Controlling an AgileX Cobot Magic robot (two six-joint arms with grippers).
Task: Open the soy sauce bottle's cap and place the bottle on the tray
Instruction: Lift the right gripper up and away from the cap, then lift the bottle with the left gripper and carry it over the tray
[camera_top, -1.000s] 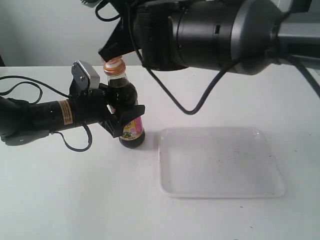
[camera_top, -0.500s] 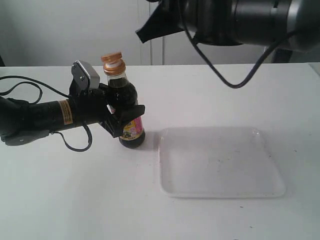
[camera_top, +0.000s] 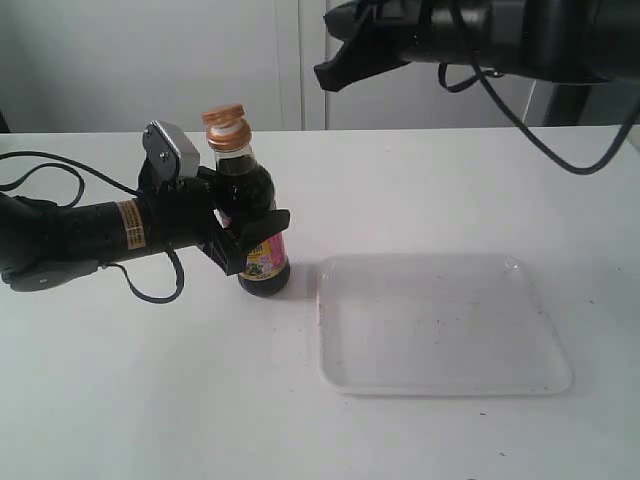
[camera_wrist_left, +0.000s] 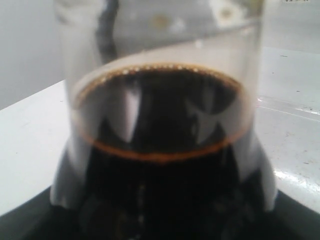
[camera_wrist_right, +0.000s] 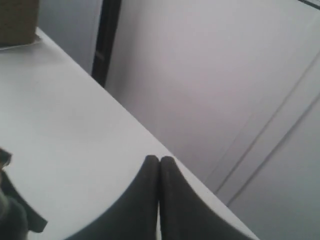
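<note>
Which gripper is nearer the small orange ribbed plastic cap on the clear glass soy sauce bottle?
Left. The left gripper clamps the bottle around its body, well below the cap; the right gripper hangs shut, raised and off to the cap's right in the exterior view, touching nothing.

One soy sauce bottle (camera_top: 250, 188), one cap (camera_top: 224, 118), one tray (camera_top: 440, 325), two claws (camera_top: 246, 232) (camera_top: 330, 72).

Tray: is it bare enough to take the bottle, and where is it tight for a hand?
The tray is bare across its whole floor. The table is also free behind the tray and on its near side. It is crowded left of the tray: the soy sauce bottle stands near its rim, clamped in the left pincer. The right pincer hangs high above.
</note>
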